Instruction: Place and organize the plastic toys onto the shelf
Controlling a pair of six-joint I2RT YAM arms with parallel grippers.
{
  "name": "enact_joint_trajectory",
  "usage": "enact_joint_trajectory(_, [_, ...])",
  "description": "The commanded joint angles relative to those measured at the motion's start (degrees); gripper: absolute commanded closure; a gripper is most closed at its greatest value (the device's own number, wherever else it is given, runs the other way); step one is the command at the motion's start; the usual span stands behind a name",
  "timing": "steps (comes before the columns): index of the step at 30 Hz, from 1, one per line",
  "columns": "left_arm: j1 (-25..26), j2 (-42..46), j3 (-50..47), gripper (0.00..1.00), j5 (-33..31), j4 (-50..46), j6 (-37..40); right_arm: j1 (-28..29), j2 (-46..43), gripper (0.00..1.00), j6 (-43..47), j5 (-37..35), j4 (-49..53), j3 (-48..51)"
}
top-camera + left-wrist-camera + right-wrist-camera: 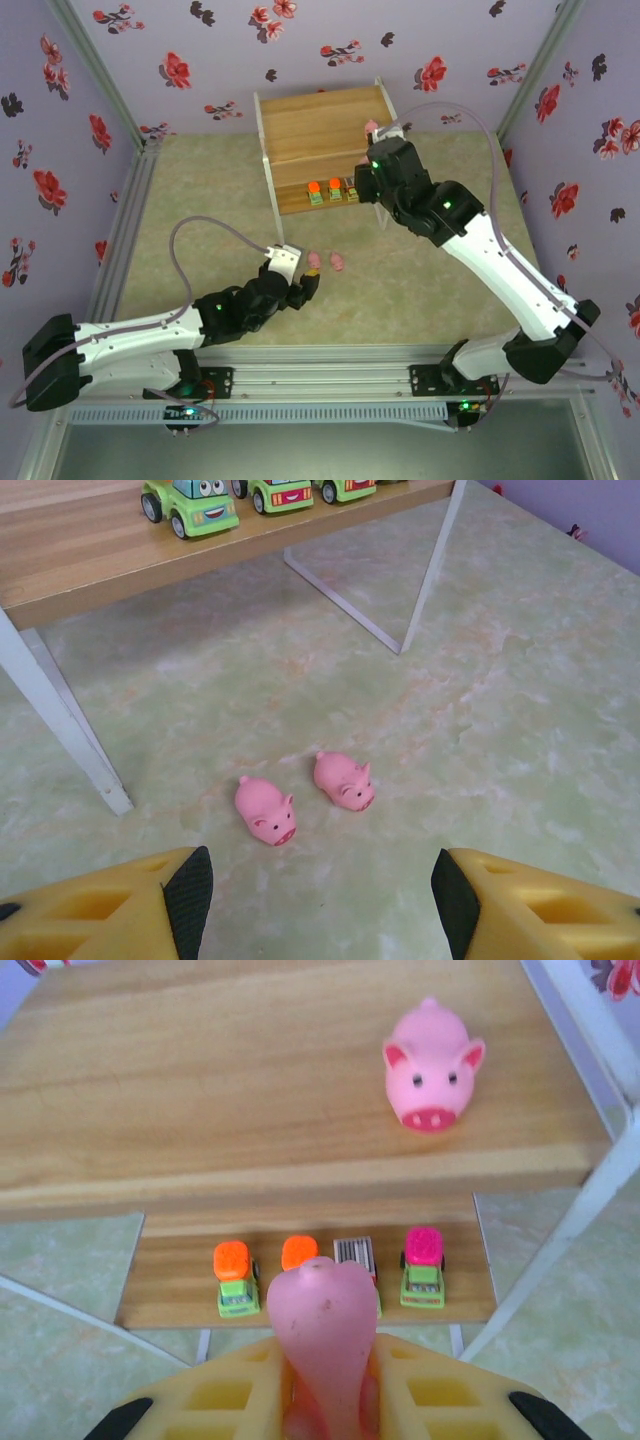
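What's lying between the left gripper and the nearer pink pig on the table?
Nothing, just bare green tabletop: the left wrist view shows that stretch between the left gripper and the nearer pig.

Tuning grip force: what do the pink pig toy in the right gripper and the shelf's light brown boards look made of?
Pink pig toy: likely soft rubber or vinyl, matte; smooth, seamless skin, pinched in the right gripper. Softness unconfirmed. Light brown boards: wood or wood-look laminate, satin; straight grain lines, can't tell which.
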State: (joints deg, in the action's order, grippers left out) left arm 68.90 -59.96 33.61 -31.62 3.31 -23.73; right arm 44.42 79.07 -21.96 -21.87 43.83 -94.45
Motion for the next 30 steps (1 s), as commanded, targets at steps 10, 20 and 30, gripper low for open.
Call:
enact_joint_trajectory(10, [1.05,2.57,-2.02,0.36,-2.74,-1.41,-0.26,0.39,8.08,0.75,3.08,-4.21,4.38,-12.2])
enact_joint_trajectory(20, [1.32,2.88,-2.93,0.36,-3.01,-1.45,-1.32,-0.09,13.71,0.73,3.99,-6.08,6.25,-19.78])
enact_joint_trajectory(30, [1.41,3.77,-3.72,0.36,-3.26,-1.62,-2.0,-1.64,17.73,0.72,2.82,-5.79,7.66,-23.91])
